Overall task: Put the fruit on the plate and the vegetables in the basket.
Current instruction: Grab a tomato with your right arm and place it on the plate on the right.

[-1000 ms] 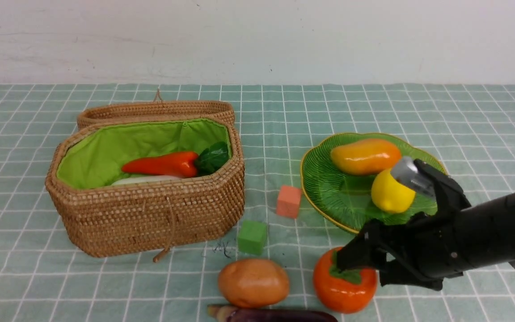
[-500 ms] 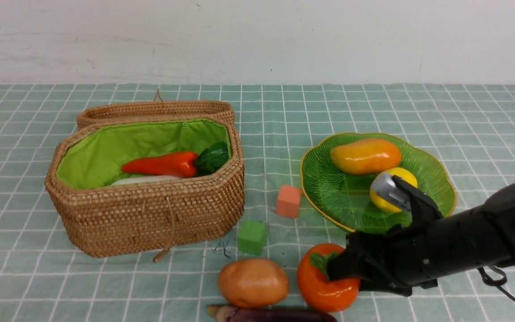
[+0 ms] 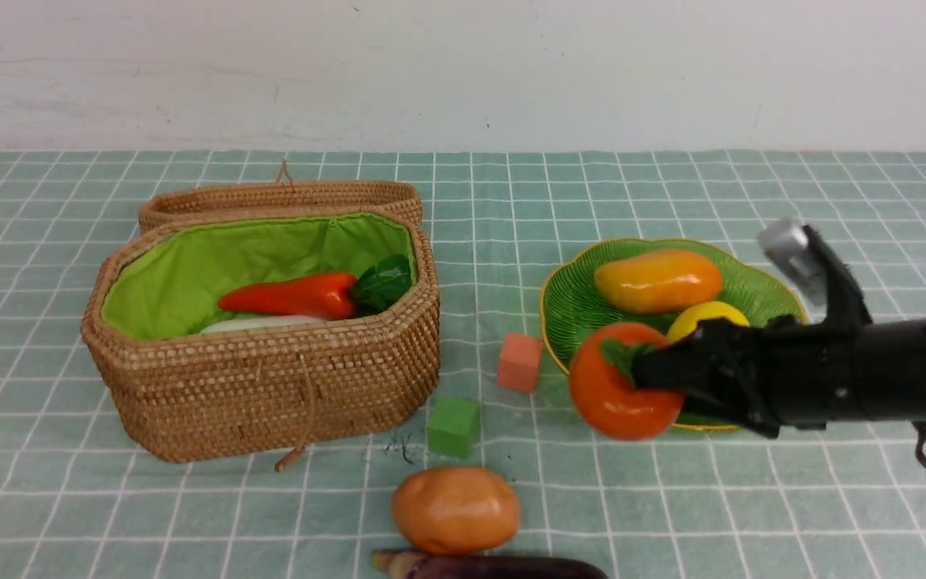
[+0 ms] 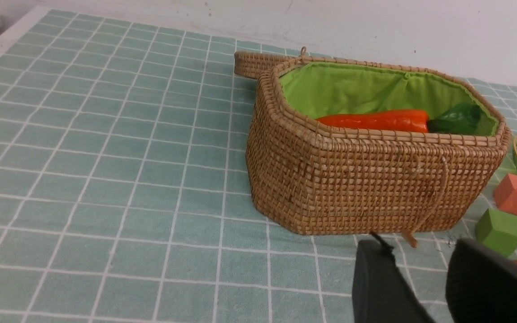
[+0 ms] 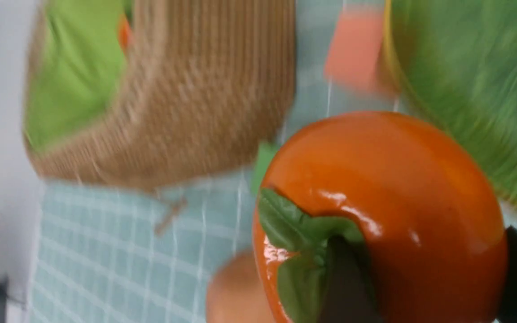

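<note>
The grid-patterned green desk (image 3: 230, 515) is running back to a scuffed white wall (image 3: 463, 76). Above it, the right claw (image 3: 648, 370) is gripping the persimmon (image 3: 620, 394) near the plate (image 3: 583, 301); the left claw (image 4: 413, 282) is standing parted.

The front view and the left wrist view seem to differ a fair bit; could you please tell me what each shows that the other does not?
Only the front view shows the persimmon, held by the right gripper, the lemon, the white radish and the eggplant.

Only the left wrist view shows the left gripper.

Both show the basket with the red pepper inside, the red cube, the green cube, and at least part of the potato, the mango and the plate.
</note>
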Action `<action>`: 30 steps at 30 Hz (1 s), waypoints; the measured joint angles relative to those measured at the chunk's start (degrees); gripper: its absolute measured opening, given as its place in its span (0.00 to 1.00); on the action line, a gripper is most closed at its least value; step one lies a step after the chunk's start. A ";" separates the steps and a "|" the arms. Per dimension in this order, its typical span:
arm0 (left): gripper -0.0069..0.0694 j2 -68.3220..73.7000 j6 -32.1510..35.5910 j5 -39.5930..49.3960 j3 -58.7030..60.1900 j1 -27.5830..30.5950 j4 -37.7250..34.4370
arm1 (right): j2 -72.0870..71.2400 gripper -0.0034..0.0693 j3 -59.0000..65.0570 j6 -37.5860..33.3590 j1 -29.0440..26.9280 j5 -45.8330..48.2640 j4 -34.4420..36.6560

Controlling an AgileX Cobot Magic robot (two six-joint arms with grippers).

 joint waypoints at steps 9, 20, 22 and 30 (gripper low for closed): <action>0.40 0.00 0.00 0.00 0.00 0.00 0.00 | 4.79 0.62 -2.14 -7.19 -7.71 -2.03 8.95; 0.40 0.00 0.00 0.00 0.00 0.00 0.00 | 9.68 0.62 -2.14 -7.54 -7.69 -5.03 9.14; 0.40 0.00 0.00 0.00 0.00 0.00 0.00 | 9.68 0.66 -2.14 -7.68 -7.81 -4.97 8.58; 0.40 0.00 0.00 0.00 0.00 0.00 0.00 | 5.30 0.92 -2.14 -8.82 -10.60 -3.45 2.98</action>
